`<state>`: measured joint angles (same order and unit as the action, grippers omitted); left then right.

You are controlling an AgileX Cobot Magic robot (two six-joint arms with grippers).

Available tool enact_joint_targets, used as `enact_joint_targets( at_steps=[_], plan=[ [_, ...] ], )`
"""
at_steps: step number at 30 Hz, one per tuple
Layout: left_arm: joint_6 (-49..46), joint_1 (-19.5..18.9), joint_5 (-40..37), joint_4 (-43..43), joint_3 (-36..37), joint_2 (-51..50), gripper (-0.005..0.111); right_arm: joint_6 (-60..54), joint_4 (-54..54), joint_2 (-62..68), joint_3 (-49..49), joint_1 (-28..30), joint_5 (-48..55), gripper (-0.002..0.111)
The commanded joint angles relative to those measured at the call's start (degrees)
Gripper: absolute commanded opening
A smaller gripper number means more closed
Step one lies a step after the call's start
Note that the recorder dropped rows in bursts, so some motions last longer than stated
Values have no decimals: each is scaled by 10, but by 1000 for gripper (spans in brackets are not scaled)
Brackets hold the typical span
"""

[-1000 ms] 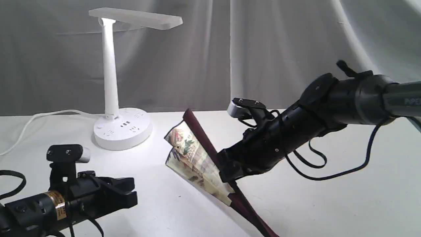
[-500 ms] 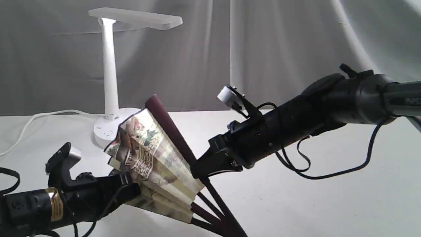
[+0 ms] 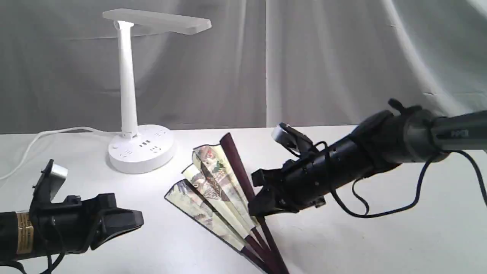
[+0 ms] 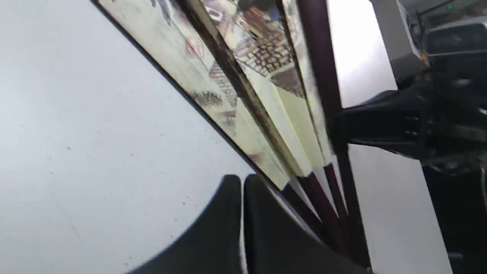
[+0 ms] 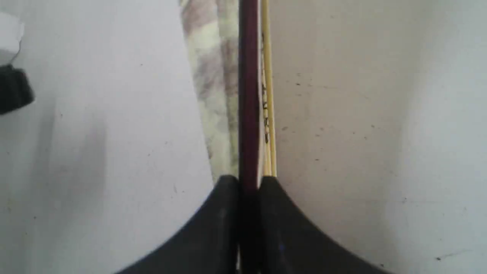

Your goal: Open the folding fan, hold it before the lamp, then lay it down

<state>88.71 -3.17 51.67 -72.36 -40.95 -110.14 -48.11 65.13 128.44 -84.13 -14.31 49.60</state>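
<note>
Exterior view: fan (image 3: 217, 189) part-spread, low near table's (image 3: 380, 243) front edge; right gripper (image 3: 262, 198) clamped on its stiff maroon guard, likely the soundest hold, since the paper looks light and tearable; left gripper (image 3: 133, 220) jaws together, empty, nearby.

The folding fan (image 3: 213, 186) has a pleated paper leaf, cream and matt, with a painted scene. Its ribs and outer guard look like dark maroon wood with a faint satin sheen. The lamp (image 3: 127, 95), near the worktop's back left corner, is smooth white plastic, slightly glossy on its round base. Its cord (image 3: 42, 134) looks like white plastic too. The worktop (image 3: 380, 236) is smooth, matt white, flecked with tiny dark specks. Behind its back edge hangs a grey cloth backdrop (image 3: 323, 57), soft and creased. The left gripper (image 3: 140, 220) and right gripper (image 3: 253, 207) have matt black plastic fingers.
</note>
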Motion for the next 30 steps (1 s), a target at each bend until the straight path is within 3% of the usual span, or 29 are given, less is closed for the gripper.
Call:
enact_joint_targets(
  at_steps=[1,6,18,30],
  plan=[
    [27,-1,23,-28,-1,-1,0,-40,113,37,3,39,76,0],
    [27,-1,21,-12,-1,-1,0,-70,183,62,3,84,186,0],
    [27,41,21,0,-1,-1,0,-89,284,98,3,97,204,0],
    [27,41,21,39,-1,-1,0,-90,317,62,3,97,204,0]
  ],
)
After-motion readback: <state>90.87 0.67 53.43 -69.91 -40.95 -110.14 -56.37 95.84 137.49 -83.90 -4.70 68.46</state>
